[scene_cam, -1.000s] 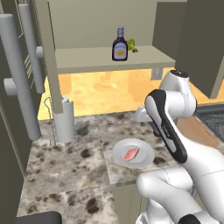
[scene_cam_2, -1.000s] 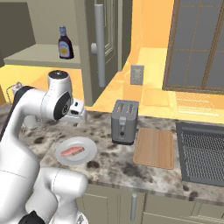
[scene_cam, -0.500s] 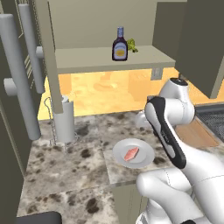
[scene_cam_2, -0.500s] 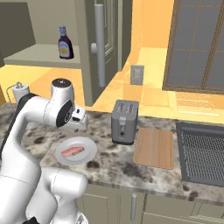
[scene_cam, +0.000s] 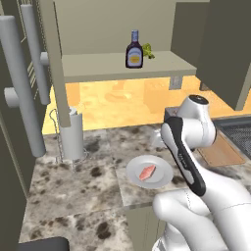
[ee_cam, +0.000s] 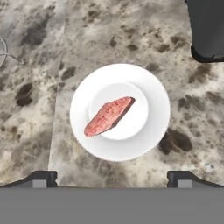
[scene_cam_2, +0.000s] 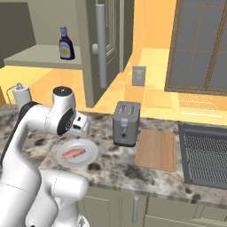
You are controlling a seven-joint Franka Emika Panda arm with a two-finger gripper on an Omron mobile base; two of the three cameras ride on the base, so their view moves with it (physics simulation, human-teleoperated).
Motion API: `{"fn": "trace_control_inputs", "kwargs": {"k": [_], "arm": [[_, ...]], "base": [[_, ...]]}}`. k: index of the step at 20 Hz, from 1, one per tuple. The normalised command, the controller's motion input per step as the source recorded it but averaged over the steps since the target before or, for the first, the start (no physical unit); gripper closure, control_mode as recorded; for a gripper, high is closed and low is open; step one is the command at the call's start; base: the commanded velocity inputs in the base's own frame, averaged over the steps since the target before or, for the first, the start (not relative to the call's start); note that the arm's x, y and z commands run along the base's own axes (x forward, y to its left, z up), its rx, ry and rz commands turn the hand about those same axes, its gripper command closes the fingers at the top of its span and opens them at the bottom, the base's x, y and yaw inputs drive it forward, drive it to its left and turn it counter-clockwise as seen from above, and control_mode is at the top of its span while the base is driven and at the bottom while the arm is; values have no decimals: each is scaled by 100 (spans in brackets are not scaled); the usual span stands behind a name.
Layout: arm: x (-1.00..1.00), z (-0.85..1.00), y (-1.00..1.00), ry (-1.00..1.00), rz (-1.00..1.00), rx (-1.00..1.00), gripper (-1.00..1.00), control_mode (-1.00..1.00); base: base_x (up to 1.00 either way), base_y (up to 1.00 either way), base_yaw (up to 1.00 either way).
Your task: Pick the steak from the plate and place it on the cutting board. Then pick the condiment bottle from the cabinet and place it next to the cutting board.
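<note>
The steak (ee_cam: pixel 109 116) lies flat on the round white plate (ee_cam: pixel 153 127), straight below my gripper (ee_cam: pixel 112 179). The two dark fingertips (ee_cam: pixel 41 178) stand wide apart with nothing between them, still above the plate. On the counter the steak (scene_cam_2: pixel 73 153) and plate (scene_cam_2: pixel 91 155) sit left of the toaster, under my hand. The wooden cutting board (scene_cam_2: pixel 156 149) lies right of the toaster. The condiment bottle (scene_cam: pixel 134 50) stands upright on the open cabinet shelf (scene_cam: pixel 108 66), also seen as the bottle (scene_cam_2: pixel 66 43).
A grey toaster (scene_cam_2: pixel 126 123) stands between plate and board. A paper towel holder (scene_cam: pixel 72 135) is at the back left. The dark sink (scene_cam_2: pixel 206 155) lies right of the board. A small green vegetable (scene_cam: pixel 148 50) sits beside the bottle. Tall grey handles (scene_cam: pixel 22 88) rise at the left.
The arm's upper joint has sunk lower and swung toward the plate. The gripper has stayed open, and the steak, plate and bottle have not moved.
</note>
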Motion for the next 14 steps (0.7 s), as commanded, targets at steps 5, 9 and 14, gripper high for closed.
{"fn": "trace_control_inputs", "kwargs": {"k": [5,9,14], "arm": [[0,-22,0,1,-7,4,-100,-100],[0,-22,0,0,-4,3,-100,-100],[0,-30,4,0,-5,0,-100,-100]], "base": [[0,0,0],[0,0,0],[0,0,0]]}}
